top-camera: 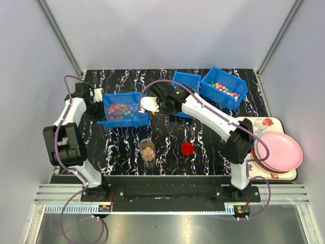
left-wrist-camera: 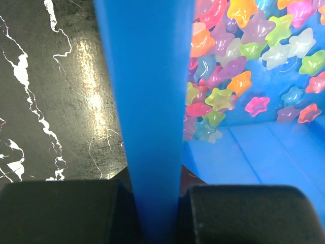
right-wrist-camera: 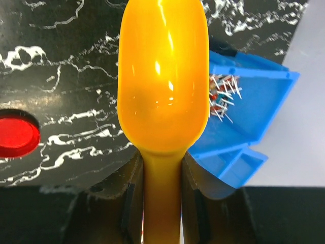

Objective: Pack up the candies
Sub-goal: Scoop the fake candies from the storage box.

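3 bins stand on the bench (top-camera: 203, 157), all blue: left bin (top-camera: 123, 122), middle bin (top-camera: 187, 75), right bin (top-camera: 228, 103). There is 1 clear jar (top-camera: 148, 152), 1 red lid (top-camera: 187, 148), 1 yellow scoop (right-wrist-camera: 162, 76), 1 pink plate (top-camera: 278, 151) and 1 strawberry-print tray (top-camera: 265, 122). The star candies (left-wrist-camera: 218, 96) are too many to count.

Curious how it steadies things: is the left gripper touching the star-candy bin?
Touching: the left wrist view shows the left gripper pinching the bin's wall.
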{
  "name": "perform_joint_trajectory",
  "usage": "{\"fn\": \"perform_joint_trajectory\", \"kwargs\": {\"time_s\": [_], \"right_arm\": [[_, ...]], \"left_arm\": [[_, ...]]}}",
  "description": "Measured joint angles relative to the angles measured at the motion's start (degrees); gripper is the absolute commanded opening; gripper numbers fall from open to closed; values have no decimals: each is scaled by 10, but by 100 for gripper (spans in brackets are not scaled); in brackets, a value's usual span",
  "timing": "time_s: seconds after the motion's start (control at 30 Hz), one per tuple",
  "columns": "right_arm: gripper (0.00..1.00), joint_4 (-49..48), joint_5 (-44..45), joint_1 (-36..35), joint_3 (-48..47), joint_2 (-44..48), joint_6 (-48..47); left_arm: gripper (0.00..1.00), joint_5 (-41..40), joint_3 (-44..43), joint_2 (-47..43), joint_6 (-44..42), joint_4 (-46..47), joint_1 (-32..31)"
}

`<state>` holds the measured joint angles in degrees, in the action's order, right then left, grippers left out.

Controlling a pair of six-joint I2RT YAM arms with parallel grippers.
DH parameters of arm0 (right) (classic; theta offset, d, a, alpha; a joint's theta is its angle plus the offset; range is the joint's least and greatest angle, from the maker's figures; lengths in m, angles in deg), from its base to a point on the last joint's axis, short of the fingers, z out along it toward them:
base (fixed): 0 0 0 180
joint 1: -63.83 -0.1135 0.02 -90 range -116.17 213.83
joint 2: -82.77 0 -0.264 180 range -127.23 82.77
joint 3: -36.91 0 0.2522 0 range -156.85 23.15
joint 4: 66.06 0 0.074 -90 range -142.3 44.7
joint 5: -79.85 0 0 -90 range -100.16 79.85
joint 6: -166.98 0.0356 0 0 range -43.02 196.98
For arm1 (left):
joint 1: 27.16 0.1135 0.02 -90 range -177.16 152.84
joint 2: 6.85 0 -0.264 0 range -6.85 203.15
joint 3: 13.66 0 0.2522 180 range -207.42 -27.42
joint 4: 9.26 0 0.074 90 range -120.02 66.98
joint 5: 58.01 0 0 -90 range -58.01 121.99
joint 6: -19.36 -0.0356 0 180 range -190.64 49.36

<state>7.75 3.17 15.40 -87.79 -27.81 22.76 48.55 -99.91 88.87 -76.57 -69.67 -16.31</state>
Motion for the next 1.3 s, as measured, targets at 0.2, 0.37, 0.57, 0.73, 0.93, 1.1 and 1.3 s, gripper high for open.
{"fn": "perform_joint_trajectory", "kwargs": {"time_s": [0.2, 0.37, 0.57, 0.73, 0.93, 1.1, 1.3], "right_arm": [[0, -15, -10, 0, -7, -47, 0], [0, -16, -23, 1, -42, -84, 2], [0, 14, -45, 2, -99, -94, 10], [0, 43, -68, 2, -143, -94, 22], [0, 38, -67, 1, -157, -94, 17], [0, 71, -64, -1, -220, -108, -4], [0, 99, -53, -15, -320, -151, -31]], "left_arm": [[0, 5, 0, -4, 0, 0, 0], [0, 8, 0, -7, 0, 0, 0], [0, 8, 0, -8, 0, 0, 6], [0, 3, 0, -8, -1, 1, 9], [0, 11, 0, -8, -2, 0, 4], [0, 17, 0, -8, -5, -3, 0], [0, 17, -2, -7, -18, -24, -17]]}}
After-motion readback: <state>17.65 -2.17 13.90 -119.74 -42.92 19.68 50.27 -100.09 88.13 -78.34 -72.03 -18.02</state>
